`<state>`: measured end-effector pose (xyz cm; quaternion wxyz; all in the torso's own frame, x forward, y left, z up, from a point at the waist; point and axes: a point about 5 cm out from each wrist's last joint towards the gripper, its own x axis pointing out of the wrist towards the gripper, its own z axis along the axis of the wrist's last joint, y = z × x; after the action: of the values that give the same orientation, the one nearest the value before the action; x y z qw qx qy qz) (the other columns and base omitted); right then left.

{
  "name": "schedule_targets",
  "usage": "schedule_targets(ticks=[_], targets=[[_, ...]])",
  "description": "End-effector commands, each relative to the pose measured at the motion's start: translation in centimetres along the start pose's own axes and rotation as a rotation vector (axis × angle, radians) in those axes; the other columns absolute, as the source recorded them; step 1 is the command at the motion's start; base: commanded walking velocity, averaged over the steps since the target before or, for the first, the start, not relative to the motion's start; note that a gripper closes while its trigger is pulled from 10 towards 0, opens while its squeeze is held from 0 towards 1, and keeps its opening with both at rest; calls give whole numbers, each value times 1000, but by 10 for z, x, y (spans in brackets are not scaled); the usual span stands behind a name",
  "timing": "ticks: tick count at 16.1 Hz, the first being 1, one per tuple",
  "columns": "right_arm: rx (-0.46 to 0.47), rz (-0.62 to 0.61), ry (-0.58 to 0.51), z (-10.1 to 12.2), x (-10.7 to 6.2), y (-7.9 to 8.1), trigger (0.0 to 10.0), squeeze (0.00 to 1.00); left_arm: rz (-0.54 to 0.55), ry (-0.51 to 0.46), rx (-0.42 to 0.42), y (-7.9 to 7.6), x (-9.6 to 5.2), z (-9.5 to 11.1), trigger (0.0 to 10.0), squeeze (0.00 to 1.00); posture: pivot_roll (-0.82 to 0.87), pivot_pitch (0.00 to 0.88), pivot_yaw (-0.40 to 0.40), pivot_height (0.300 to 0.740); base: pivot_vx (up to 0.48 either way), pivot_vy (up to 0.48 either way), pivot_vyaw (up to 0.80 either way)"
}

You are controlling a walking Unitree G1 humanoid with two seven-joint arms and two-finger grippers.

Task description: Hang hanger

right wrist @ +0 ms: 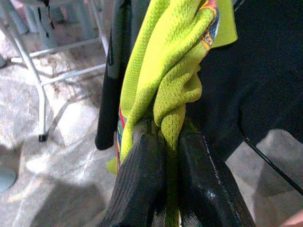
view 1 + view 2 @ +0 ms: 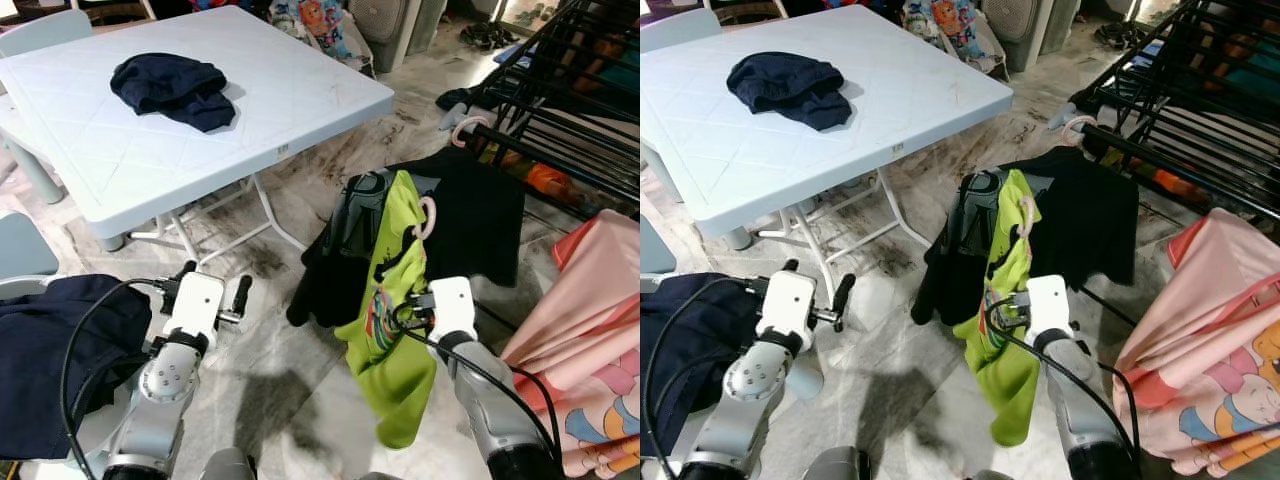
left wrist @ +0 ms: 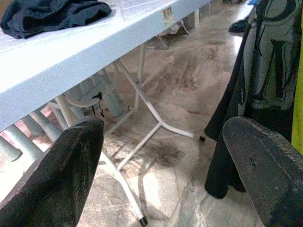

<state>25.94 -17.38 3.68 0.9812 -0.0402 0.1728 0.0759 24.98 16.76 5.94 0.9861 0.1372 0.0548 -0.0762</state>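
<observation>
Right gripper (image 1: 165, 156) clamped, black ribbed fingers (image 1: 142, 179) pressed together on a bunched fold of lime-green mesh shirt (image 2: 395, 320), which hangs from a pale pink hanger (image 2: 428, 218) among black garments (image 2: 480, 220) draped on the black metal drying rack (image 2: 570, 110). Left gripper (image 3: 161, 156) held low near the white quilt-patterned plastic folding table (image 2: 300, 100), matte fingers (image 3: 71, 170) spread wide apart, holding nothing. Crumpled navy cloth (image 2: 175, 88) lying on the tabletop. Pink cartoon-print fabric (image 2: 590, 340) hanging just beside the right arm. Marbled stone floor (image 2: 270, 360) below
</observation>
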Motion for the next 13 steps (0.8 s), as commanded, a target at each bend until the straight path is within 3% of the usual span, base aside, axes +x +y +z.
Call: schedule_targets(ticks=[1,4,5,7,9,11,13], targets=[[-1,-9,-89,21,-2,-3,10000,0,-17,8,-2,0,-2,2,10000,0,4,9,-38,740,0,0,0],[23,-6,-95,16,-15,1,10000,0,-39,19,9,0,-15,1,10000,0,14,44,-36,740,0,0,0],[23,18,-94,9,-25,9,10000,0,-47,49,18,1,-29,-8,10000,0,20,42,-40,740,0,0,0],[-23,54,-48,-9,-33,18,10000,0,-50,111,36,4,-39,-27,10000,0,27,28,-26,740,0,0,0],[-22,61,-39,-14,-34,13,10000,0,-43,147,35,6,-37,-36,10000,0,18,25,-24,740,0,0,0],[-34,36,-59,-5,-38,7,10000,0,-39,152,23,11,-39,-31,10000,0,-3,0,-8,740,0,0,0],[-25,9,-86,9,-27,1,10000,0,-59,128,38,12,-28,-24,10000,0,-8,0,-1,740,0,0,0]])
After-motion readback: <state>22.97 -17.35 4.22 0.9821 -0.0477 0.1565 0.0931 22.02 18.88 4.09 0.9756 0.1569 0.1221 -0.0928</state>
